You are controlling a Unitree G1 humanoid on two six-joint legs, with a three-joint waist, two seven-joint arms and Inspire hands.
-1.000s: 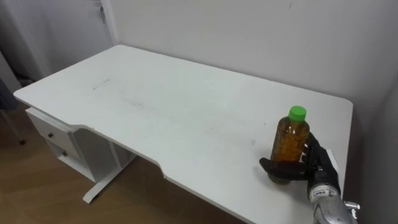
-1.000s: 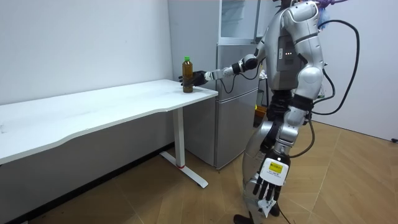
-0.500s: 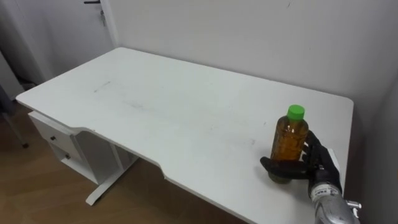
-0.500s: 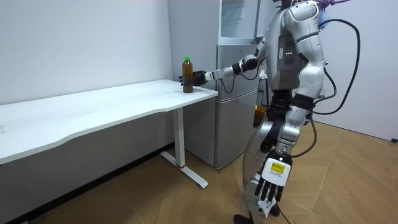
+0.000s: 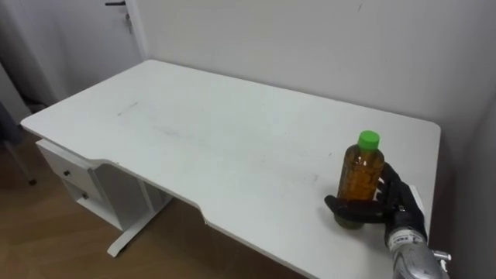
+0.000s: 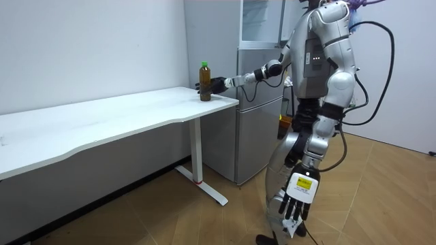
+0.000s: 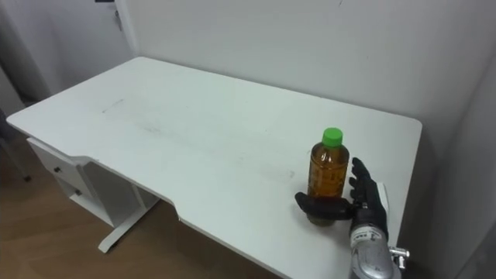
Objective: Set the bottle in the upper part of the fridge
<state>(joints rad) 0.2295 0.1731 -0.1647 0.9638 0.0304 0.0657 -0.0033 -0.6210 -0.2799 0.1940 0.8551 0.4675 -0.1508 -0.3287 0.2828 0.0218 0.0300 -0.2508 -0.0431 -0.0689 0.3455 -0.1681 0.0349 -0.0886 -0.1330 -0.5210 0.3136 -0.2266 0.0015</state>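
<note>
An amber bottle (image 5: 361, 177) with a green cap stands upright near the right end of the white table (image 5: 217, 132). My right hand (image 5: 395, 203) is open around its lower part, thumb across the front and fingers behind. From the room view, I stand beside the table's end with my right arm stretched out to the bottle (image 6: 204, 72). My left hand (image 6: 294, 204) hangs open low at my side. Just behind me stands the fridge (image 6: 253, 109), its upper compartment (image 6: 262, 20) standing open.
The table's edge lies close to the right of the bottle. White drawers (image 5: 74, 174) sit under the table's far left end. A white wall runs behind the table. Wooden floor (image 6: 381, 197) surrounds me.
The bottle and my right hand stay as they were; only the head view has shifted a little.
</note>
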